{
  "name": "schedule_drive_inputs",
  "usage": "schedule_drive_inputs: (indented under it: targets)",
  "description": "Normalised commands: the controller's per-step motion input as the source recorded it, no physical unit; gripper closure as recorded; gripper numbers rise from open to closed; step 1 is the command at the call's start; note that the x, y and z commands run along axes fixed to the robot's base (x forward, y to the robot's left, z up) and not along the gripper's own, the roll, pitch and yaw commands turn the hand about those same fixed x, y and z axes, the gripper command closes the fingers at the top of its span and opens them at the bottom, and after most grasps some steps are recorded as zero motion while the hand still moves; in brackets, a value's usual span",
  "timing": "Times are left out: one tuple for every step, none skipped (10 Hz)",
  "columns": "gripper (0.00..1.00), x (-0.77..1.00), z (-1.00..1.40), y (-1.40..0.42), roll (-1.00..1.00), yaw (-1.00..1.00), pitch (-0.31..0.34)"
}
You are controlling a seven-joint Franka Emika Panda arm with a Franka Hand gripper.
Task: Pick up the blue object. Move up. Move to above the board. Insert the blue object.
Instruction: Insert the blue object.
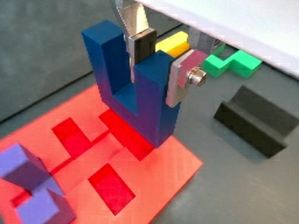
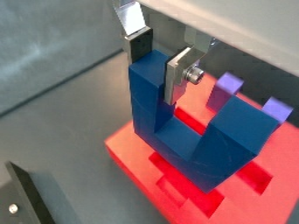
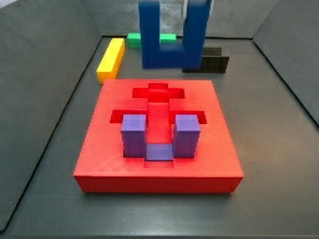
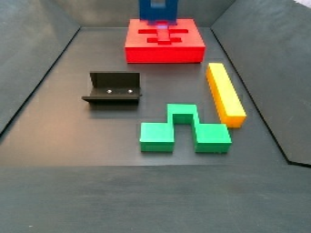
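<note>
The blue object (image 1: pixel 122 79) is a dark blue U-shaped block, upright with its arms up. My gripper (image 1: pixel 160 61) is shut on one of its arms, a silver finger on each side, as both wrist views show (image 2: pixel 158 61). The block (image 2: pixel 198 140) hangs just above the red board (image 1: pixel 176 166), over the open recesses (image 1: pixel 114 186) at one end. In both side views the blue object (image 3: pixel 162 37) (image 4: pixel 155 9) reaches the frame's top edge above the board (image 3: pixel 156 173) (image 4: pixel 183 53). The gripper itself is out of frame there.
A purple U-shaped block (image 3: pixel 152 135) sits in the board's other end (image 1: pixel 30 184). A yellow bar (image 4: pixel 225 91), a green block (image 4: pixel 183 132) and the dark fixture (image 4: pixel 113 89) lie on the grey floor beside the board. Sloped walls ring the floor.
</note>
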Motion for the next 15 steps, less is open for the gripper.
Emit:
schedule_drive_inputs:
  targets:
    - [1.00,0.00,-0.72,0.00,0.13,0.01,0.044]
    - [1.00,0.00,-0.57,0.00,0.09,0.00,0.064]
    - [1.00,-0.11,-0.32,0.00,0.00,0.00,0.051]
    - [1.00,-0.19,-0.21,-0.06,-0.06,0.00,0.000]
    - [1.00,-0.24,-0.18,-0.08,-0.06,-0.02,0.000]
    - [1.00,-0.24,-0.18,-0.06,-0.03,-0.04,0.000]
    - [1.00,-0.06,-0.17,-0.05,-0.04,0.00,0.000]
    - [1.00,0.18,-0.14,0.00,-0.03,0.00,0.000]
    - [1.00,0.38,-0.13,0.00,-0.04,0.01,-0.010]
    - [1.00,0.41,-0.13,0.00,-0.03,0.04,-0.007]
    - [1.00,0.31,-0.17,0.00,0.00,0.04,0.000]
    - [1.00,0.10,-0.17,0.00,0.00,0.00,0.000]
    - [1.00,0.00,-0.20,0.00,-0.01,0.00,0.000]
    - [1.00,-0.06,-0.20,0.00,-0.13,0.00,0.000]
    - [1.00,-0.12,-0.26,0.08,-0.32,0.00,-0.043]
